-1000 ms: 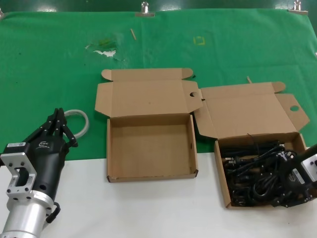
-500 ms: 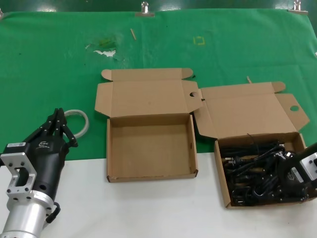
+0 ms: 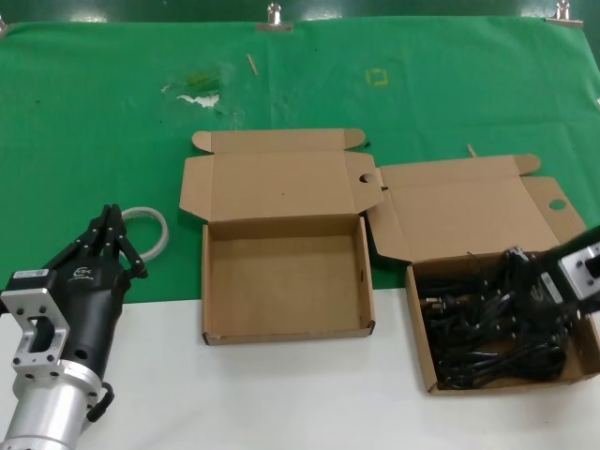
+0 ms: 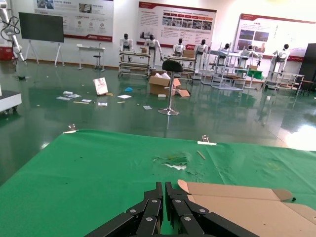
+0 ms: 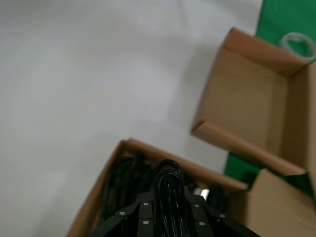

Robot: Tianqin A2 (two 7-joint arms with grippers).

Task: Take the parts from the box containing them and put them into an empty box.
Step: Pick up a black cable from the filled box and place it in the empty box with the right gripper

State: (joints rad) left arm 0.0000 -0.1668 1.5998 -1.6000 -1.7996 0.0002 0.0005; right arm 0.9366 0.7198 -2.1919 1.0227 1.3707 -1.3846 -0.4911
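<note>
A tangle of black bundled power cords (image 3: 487,328), too knotted to count, lies in the right-hand of two shallow brown cardboard boxes (image 3: 419,337), one coil (image 5: 169,190) clenched between the right gripper's (image 3: 520,277) jaws over it. The other box (image 3: 286,272), beside it, holds nothing. The left gripper (image 3: 110,232), jaws closed on nothing, waits well apart over green cloth (image 3: 94,122).

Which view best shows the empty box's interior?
The head view: the empty box sits whole with its bare floor visible. The right wrist view shows only part of it, obliquely. The left wrist view shows just its lid flap.
</note>
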